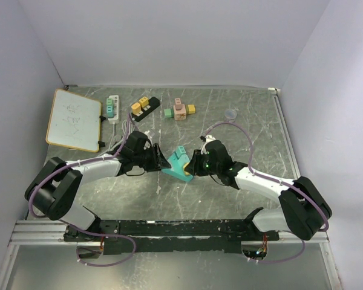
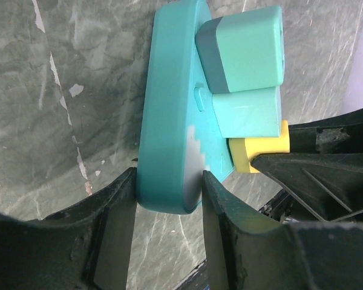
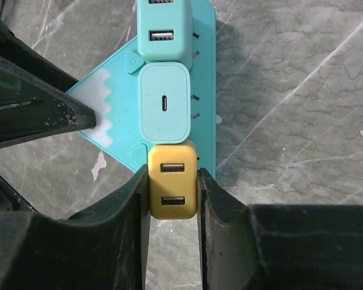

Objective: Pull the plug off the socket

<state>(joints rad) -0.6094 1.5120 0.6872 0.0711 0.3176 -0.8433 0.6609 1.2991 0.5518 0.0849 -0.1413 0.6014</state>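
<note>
holds the end of the teal socket (image 2: pixel 169 90) squeezed between left gripper (image 2: pixel 169 181) jaws; holds the yellow plug (image 3: pixel 172 190), seated in that socket, squeezed between right gripper (image 3: pixel 172 174) jaws.

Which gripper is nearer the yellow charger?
Right. The right gripper clamps the yellow charger itself; the left gripper pinches the teal power strip at its end, beside it.

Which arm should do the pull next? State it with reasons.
Right. The right gripper is shut on the yellow plug, ready to draw it out; the left gripper clamps the end of the teal socket strip, bracing it.
</note>
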